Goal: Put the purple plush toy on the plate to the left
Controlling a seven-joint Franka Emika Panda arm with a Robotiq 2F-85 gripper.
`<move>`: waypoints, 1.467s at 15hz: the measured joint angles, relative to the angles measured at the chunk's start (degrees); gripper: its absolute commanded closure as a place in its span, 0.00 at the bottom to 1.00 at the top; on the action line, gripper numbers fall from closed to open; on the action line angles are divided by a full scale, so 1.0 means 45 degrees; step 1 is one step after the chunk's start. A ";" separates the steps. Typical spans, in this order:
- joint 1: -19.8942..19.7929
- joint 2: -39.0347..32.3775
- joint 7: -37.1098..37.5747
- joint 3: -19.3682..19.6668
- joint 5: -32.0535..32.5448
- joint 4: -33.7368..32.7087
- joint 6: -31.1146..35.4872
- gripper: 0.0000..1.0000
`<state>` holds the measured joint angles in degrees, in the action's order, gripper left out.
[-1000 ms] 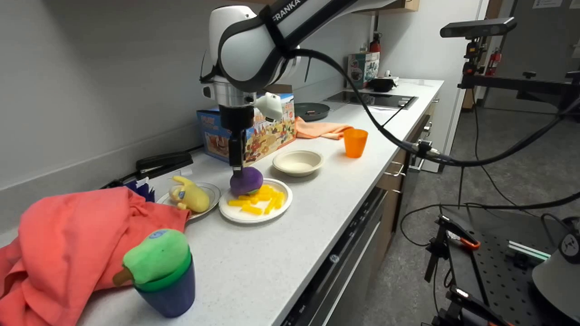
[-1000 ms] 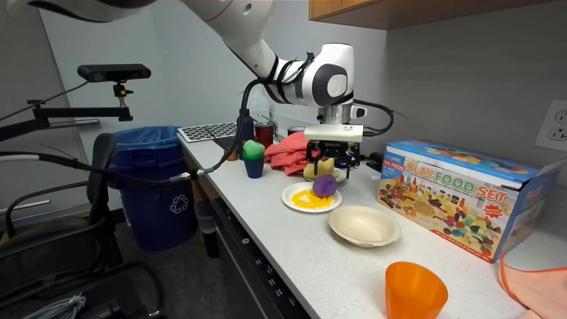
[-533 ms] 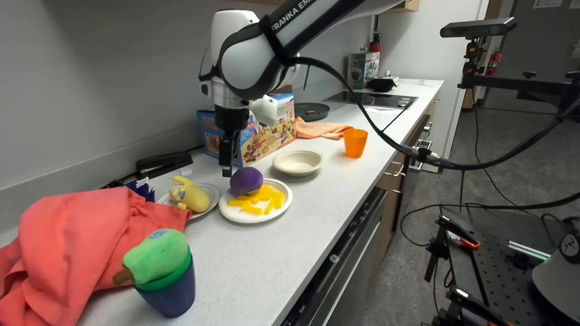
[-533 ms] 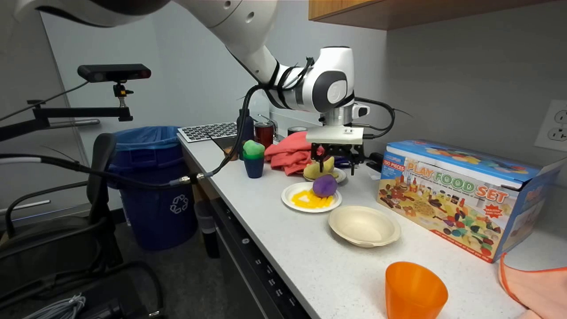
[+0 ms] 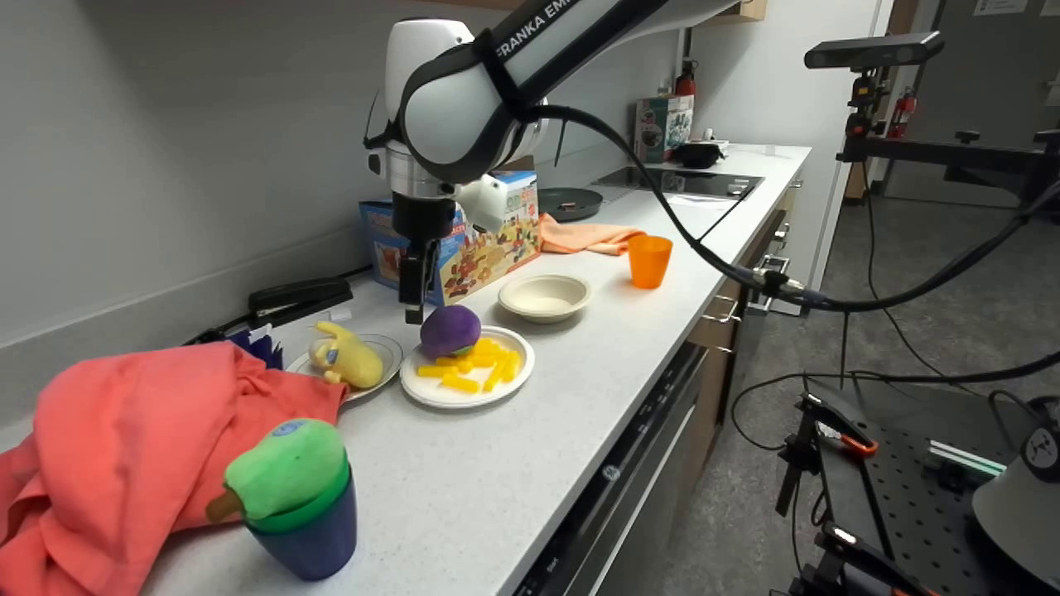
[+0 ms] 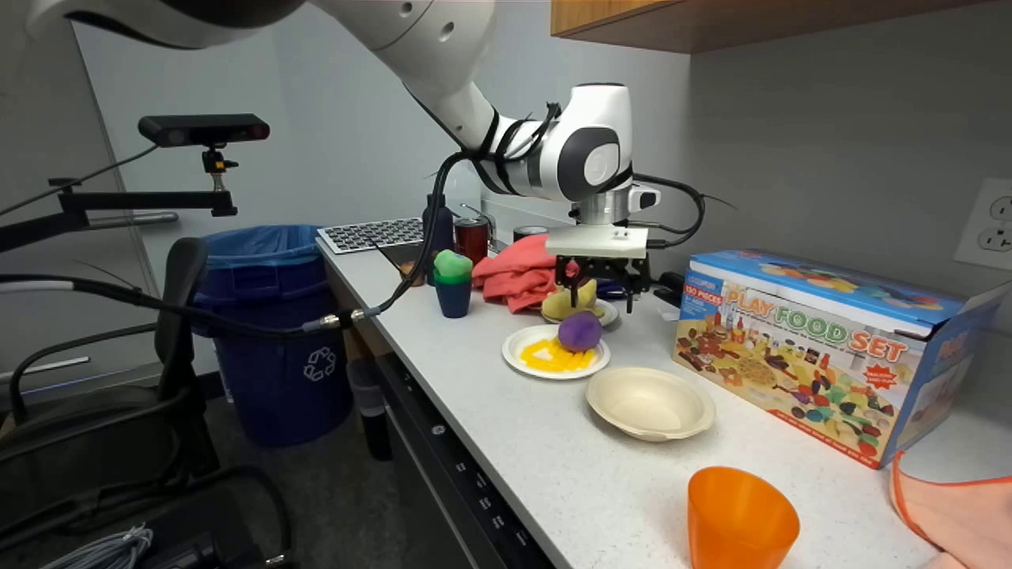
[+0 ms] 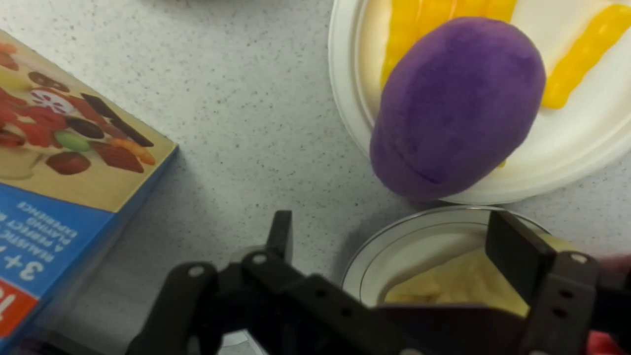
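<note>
The round dark purple plush toy (image 5: 450, 329) rests on the white plate (image 5: 431, 394), at the wall-side edge, beside yellow strips. Both also show in an exterior view, the toy (image 6: 581, 330) and the plate (image 6: 515, 360). In the wrist view the toy (image 7: 458, 108) overhangs the rim of the plate (image 7: 586, 135). My gripper (image 6: 602, 307) is open and empty, above the counter on the wall side of the toy and apart from it. Its spread fingers also show in the wrist view (image 7: 389, 227), with nothing between them.
A yellow toy (image 5: 356, 362) lies on a silver-rimmed plate (image 7: 367, 251) touching or close to the white plate. A beige bowl (image 6: 652, 403), an orange cup (image 6: 742, 518), a play food box (image 6: 791, 348), a coral cloth (image 5: 149, 447) and a green toy in a cup (image 5: 306, 530) stand around.
Over the last second my gripper has moved off the purple toy toward the wall and tilted slightly. The toy stays on the plate. Almost nothing differs over the last half second.
</note>
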<state>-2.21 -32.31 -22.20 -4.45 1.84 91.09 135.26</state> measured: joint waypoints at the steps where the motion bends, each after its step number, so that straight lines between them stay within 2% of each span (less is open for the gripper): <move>1: 0.0000 0.0000 0.0000 0.0000 0.0000 0.0000 0.0000 0.00; 7: 0.0000 0.0037 -0.0019 -0.0009 0.0007 0.0151 -0.0003 0.00; 11: -0.0002 0.0716 -0.0340 -0.0041 0.0025 0.1231 -0.0003 0.00; 17: -0.0093 0.3581 -0.1645 -0.0119 -0.0038 0.4178 -0.0025 0.00; 22: -0.0223 0.6114 -0.3233 0.0012 -0.0635 0.6678 -0.0282 0.00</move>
<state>-3.22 -4.79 -36.74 -4.40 -1.01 121.14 133.99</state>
